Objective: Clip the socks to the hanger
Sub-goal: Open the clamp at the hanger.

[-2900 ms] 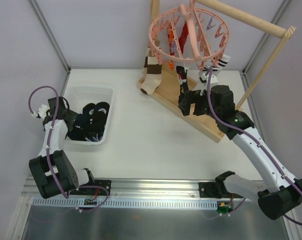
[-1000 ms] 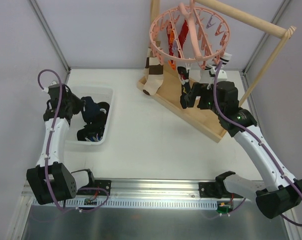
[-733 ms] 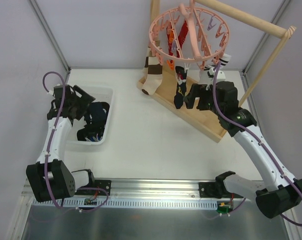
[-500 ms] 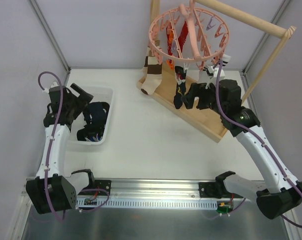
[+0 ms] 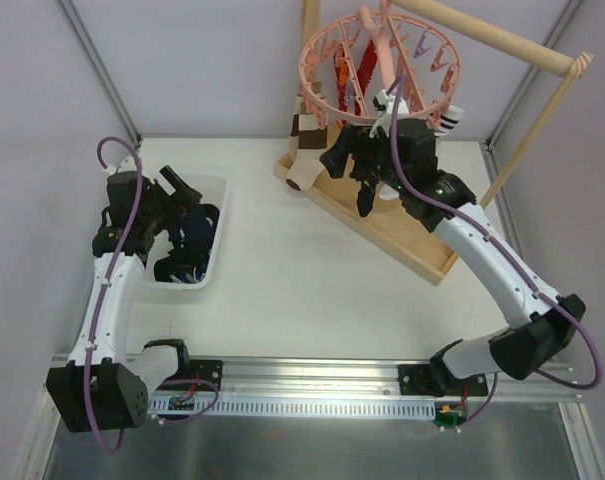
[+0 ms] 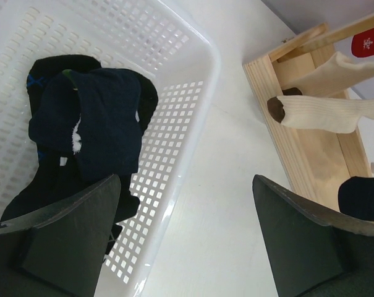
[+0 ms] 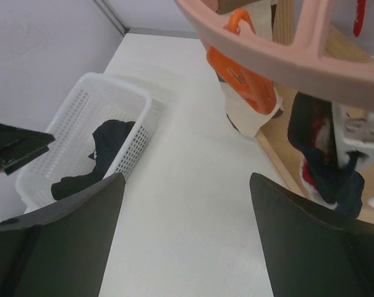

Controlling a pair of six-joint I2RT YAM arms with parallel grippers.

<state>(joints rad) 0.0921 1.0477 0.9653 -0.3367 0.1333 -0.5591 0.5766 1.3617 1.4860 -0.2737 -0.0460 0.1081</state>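
Note:
Several dark navy socks (image 5: 187, 240) lie in the white basket (image 5: 218, 190); they also show in the left wrist view (image 6: 103, 117) and the right wrist view (image 7: 106, 145). One dark sock (image 5: 365, 197) hangs clipped under the pink ring hanger (image 5: 308, 82), also seen in the right wrist view (image 7: 323, 151). My left gripper (image 5: 180, 193) is open and empty above the basket's right rim (image 6: 199, 80). My right gripper (image 5: 347, 155) is open and empty just below the hanger's ring (image 7: 267, 46), to the left of the hanging sock. An orange clip (image 7: 248, 77) hangs close above it.
The pale wooden stand's tray (image 5: 412, 235) lies under the hanger, its rod (image 5: 502, 40) above. A brown-and-white striped sock (image 5: 304, 150) and red socks (image 5: 367, 65) hang from the hanger. Cream sock toes (image 6: 323, 111) show over the tray (image 6: 279, 124).
My right gripper has let go of the hanging dark sock and swung left and up under the ring. My left gripper has lifted out of the basket, empty, and turned rightward.

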